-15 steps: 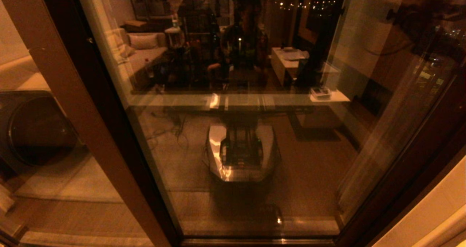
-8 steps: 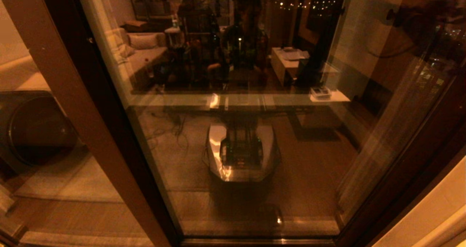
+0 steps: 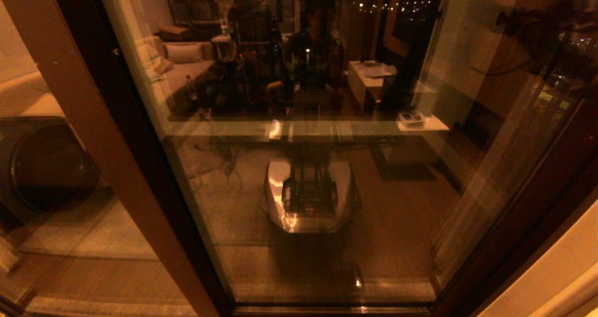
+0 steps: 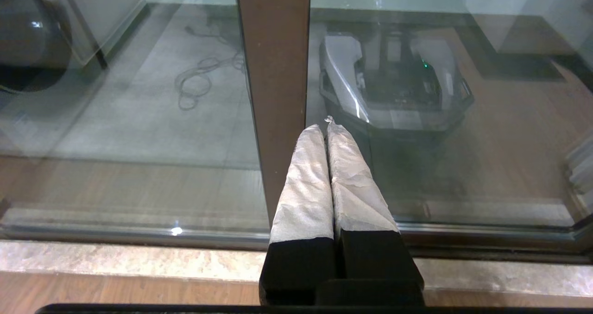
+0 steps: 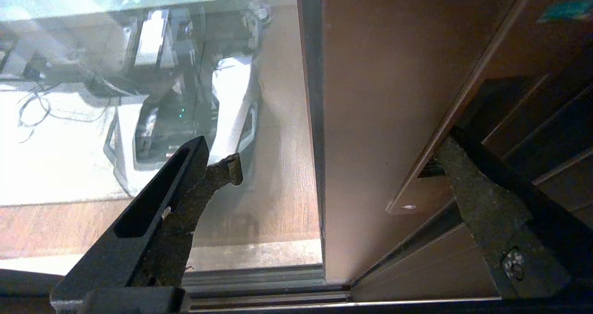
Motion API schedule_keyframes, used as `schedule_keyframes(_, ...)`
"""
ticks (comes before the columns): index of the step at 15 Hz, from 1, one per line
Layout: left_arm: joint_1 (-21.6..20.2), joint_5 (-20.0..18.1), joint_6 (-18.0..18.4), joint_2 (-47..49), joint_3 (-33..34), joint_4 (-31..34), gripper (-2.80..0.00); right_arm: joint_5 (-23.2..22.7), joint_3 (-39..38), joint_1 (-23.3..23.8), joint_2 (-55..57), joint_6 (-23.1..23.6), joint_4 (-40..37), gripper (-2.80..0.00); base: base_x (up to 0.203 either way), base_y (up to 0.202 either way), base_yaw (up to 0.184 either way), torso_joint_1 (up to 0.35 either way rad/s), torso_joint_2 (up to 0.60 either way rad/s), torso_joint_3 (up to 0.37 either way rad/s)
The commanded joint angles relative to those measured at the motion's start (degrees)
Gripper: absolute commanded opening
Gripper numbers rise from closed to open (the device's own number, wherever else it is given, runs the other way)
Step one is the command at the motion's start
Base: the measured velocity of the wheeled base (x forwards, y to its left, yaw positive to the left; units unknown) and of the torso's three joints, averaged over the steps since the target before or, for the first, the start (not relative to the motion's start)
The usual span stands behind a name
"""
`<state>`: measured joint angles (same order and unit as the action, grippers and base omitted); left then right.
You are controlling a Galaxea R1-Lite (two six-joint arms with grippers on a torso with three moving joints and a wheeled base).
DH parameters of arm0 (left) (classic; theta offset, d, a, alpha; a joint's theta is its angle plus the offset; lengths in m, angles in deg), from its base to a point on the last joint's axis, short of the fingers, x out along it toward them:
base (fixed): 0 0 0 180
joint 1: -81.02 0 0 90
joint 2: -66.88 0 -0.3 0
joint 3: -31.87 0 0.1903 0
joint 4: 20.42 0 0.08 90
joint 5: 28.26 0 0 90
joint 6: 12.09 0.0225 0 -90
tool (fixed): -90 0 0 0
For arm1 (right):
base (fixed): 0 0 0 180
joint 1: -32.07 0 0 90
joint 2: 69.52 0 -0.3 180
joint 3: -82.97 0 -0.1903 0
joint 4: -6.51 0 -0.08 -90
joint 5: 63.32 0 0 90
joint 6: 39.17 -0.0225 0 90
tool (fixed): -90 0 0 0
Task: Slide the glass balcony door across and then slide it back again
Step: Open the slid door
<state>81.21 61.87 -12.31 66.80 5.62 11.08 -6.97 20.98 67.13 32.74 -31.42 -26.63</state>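
Observation:
The glass balcony door (image 3: 303, 176) fills the head view, its reflective pane set in a dark brown frame. Its left upright rail (image 3: 98, 120) runs slanting down to the floor track. Neither gripper shows in the head view. In the left wrist view my left gripper (image 4: 324, 126) is shut with nothing in it. Its white-wrapped fingertips (image 4: 312, 138) rest close against the edge of the brown upright rail (image 4: 273, 64). In the right wrist view my right gripper (image 5: 338, 166) is open. Its fingers (image 5: 222, 168) stand on either side of the door's other brown upright (image 5: 370, 96), the right-hand one up against its edge.
A dark round-fronted machine (image 3: 42, 167) stands behind the glass at the left. The robot's own base (image 3: 308, 195) is mirrored in the pane. The floor track (image 5: 259, 291) and a stone sill (image 4: 139, 263) run along the bottom. A pale wall edge (image 3: 551, 279) closes the right.

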Motion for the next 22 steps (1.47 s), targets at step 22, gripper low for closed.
schedule_keyframes(22, -0.01, 0.04, -0.04, -0.01, -0.01, 0.04, -2.80, -0.28, -3.04, -2.98, -2.68, 0.17, -0.07, 0.00, 0.000, 0.000, 0.000, 0.000, 0.00, 0.000)
